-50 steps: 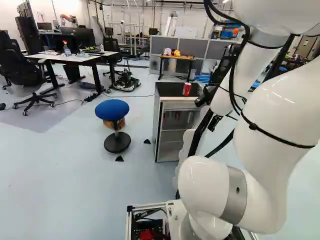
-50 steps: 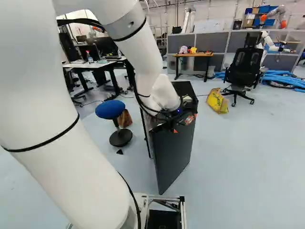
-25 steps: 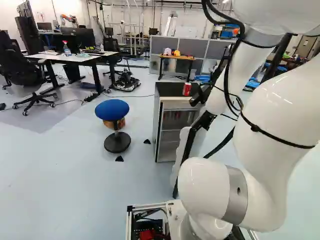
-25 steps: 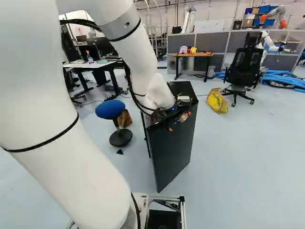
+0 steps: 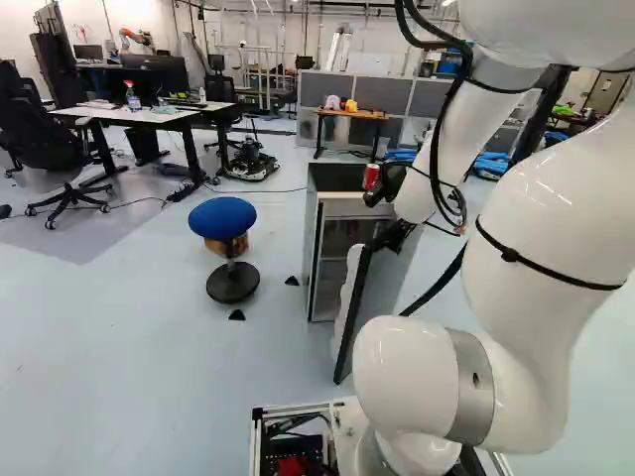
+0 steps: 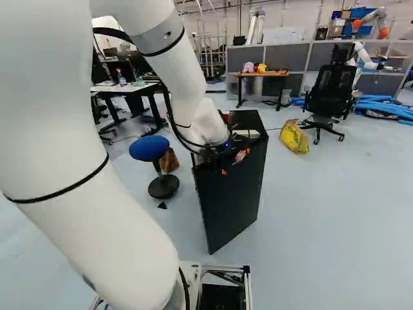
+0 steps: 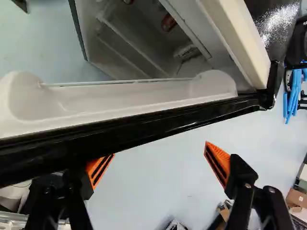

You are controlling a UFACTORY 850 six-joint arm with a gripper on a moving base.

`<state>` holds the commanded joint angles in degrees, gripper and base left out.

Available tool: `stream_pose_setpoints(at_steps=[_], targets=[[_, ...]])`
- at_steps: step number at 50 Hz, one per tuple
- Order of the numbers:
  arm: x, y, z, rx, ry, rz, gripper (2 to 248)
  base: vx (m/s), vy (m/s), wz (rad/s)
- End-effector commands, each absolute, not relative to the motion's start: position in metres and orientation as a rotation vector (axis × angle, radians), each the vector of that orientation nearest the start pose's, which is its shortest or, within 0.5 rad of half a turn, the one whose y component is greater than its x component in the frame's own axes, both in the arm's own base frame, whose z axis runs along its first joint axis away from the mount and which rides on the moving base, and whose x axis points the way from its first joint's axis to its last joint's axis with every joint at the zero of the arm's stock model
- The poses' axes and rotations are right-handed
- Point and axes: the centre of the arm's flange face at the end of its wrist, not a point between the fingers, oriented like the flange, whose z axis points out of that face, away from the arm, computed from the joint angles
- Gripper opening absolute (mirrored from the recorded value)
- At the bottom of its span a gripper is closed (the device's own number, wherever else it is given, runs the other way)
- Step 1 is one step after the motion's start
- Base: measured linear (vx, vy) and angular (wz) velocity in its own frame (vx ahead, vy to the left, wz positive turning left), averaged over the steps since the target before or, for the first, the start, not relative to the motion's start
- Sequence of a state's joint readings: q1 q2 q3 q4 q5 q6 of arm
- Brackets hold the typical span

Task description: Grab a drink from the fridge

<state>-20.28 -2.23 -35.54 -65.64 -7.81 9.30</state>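
Beside the outer face of the fridge door is my gripper, in the right base view. In the wrist view the gripper is open, with nothing between its orange pads; one finger is partly hidden behind the black door rim. Whether it touches the door I cannot tell. The fridge stands with its door ajar towards the base. Inside, a red can lies beyond the white door shelf. Another red can stands on the fridge top.
A blue stool stands left of the fridge. Behind are a wooden table, a yellow bag and a black office chair. A white desk is further left. Another robot shows at the far right.
My arm and gripper have moved left in both base views. The door's free edge has swung left too, so the door stands less wide open. The base has not moved.
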Motion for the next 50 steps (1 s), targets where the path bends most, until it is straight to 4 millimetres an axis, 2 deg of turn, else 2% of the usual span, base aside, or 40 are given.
stream_pose_setpoints(at_steps=[17, 50], targets=[[0.401, -0.14, 0.402, -3.343, -0.934, -0.627, 247, 0.0, 0.0, 0.0], [0.415, -0.117, 0.4, -3.355, -0.602, -0.587, 247, 0.0, 0.0, 0.0]])
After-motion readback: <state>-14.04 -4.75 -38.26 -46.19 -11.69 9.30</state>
